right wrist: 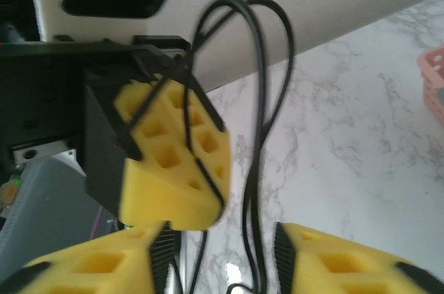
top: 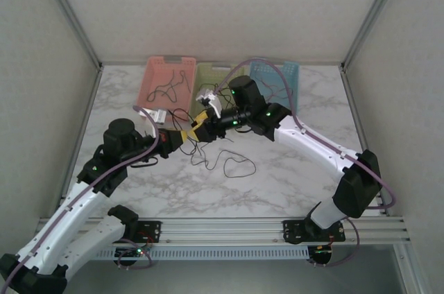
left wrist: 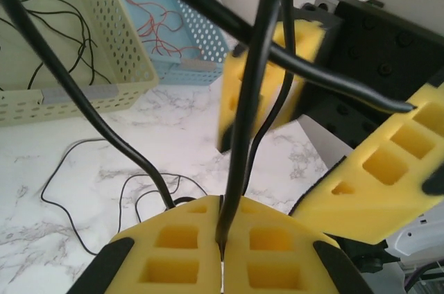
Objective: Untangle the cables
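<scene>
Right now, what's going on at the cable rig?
Mid-untangle. The left gripper is shut on a black cable, holding it up off the marble table. The right gripper faces it, jaws apart, with a black strand running between them, not clamped. More loose black loops lie on the table. At the far edge stand a pink basket, a green basket and a blue basket, each with some wires in it.

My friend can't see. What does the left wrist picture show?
The left gripper pinches black cables between shut yellow fingers. The right gripper stands open just beyond. Behind, a green basket and a blue basket sit on the table.
</scene>
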Motion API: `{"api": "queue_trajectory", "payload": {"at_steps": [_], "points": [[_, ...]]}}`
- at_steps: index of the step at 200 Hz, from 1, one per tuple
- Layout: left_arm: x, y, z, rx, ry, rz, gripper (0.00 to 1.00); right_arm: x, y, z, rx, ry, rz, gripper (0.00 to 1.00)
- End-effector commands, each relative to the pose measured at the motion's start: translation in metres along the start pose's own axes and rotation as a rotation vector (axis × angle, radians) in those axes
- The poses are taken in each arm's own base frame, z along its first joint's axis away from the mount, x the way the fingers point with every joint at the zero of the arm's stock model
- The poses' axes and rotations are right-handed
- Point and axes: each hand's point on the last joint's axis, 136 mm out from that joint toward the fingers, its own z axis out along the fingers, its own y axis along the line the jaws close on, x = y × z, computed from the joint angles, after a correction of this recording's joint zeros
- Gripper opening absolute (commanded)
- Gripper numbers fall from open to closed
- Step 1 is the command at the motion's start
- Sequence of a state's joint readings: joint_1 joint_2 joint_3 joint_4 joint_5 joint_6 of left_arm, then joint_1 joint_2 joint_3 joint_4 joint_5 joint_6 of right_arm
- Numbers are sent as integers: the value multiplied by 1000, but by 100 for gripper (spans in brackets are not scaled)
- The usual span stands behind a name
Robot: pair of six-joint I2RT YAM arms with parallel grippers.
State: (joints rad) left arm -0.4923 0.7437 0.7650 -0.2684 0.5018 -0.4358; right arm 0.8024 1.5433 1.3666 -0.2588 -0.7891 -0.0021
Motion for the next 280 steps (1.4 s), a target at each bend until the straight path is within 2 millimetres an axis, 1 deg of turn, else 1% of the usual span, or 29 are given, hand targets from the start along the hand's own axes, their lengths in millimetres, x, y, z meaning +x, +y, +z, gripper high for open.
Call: {"api": "queue_trajectory", "payload": {"at_steps": [1,12,27,39,42,59,65,76,92,117,140,166,171,178,191,219,228,248,257,267,280], "points": [[-4,-16,-4,47,7,40,0,-13,9,1,-46,-9,-22,32],[-3,-16,-4,45,10,39,0,-15,9,1,-40,-9,-29,20],[-1,-15,-4,41,10,38,0,-21,9,-3,-17,-20,-43,0],[-1,-15,-4,40,12,37,1,-29,10,-8,8,-41,-50,0],[-1,-15,-4,39,10,37,5,-32,12,-9,10,-48,-54,0],[-4,-14,-6,21,3,30,54,-50,17,-24,63,-107,-67,0],[-5,-14,-8,13,-4,29,66,-57,19,-31,81,-131,-70,0],[-7,-15,-11,11,-15,28,79,-68,25,-44,100,-171,-73,0],[-10,-19,-18,22,-44,32,87,-80,30,-58,135,-206,-67,0],[-10,-25,-24,54,-73,31,89,-100,39,-77,163,-266,-51,0],[-7,-29,-21,97,-87,39,90,-119,51,-93,166,-326,-42,0],[-7,-39,-15,153,-101,76,90,-133,66,-102,127,-357,-41,0],[-5,-39,-12,158,-87,78,90,-135,68,-102,120,-359,-37,0],[-9,-47,-10,190,-98,92,89,-136,70,-103,112,-364,-34,0],[-10,-53,-3,229,-101,101,88,-138,74,-103,93,-368,-26,0],[-11,-42,15,165,-98,152,86,-140,81,-103,53,-370,-21,0],[-11,-42,20,169,-94,166,85,-140,82,-103,46,-371,-13,0],[-1,-46,32,199,-48,202,83,-140,82,-104,45,-376,-5,0],[4,-51,36,226,-27,213,83,-140,80,-103,46,-378,1,0],[6,-57,39,266,-25,208,82,-139,79,-101,43,-374,5,0],[8,-57,43,279,-33,212,82,-139,78,-100,41,-372,13,0]]}}
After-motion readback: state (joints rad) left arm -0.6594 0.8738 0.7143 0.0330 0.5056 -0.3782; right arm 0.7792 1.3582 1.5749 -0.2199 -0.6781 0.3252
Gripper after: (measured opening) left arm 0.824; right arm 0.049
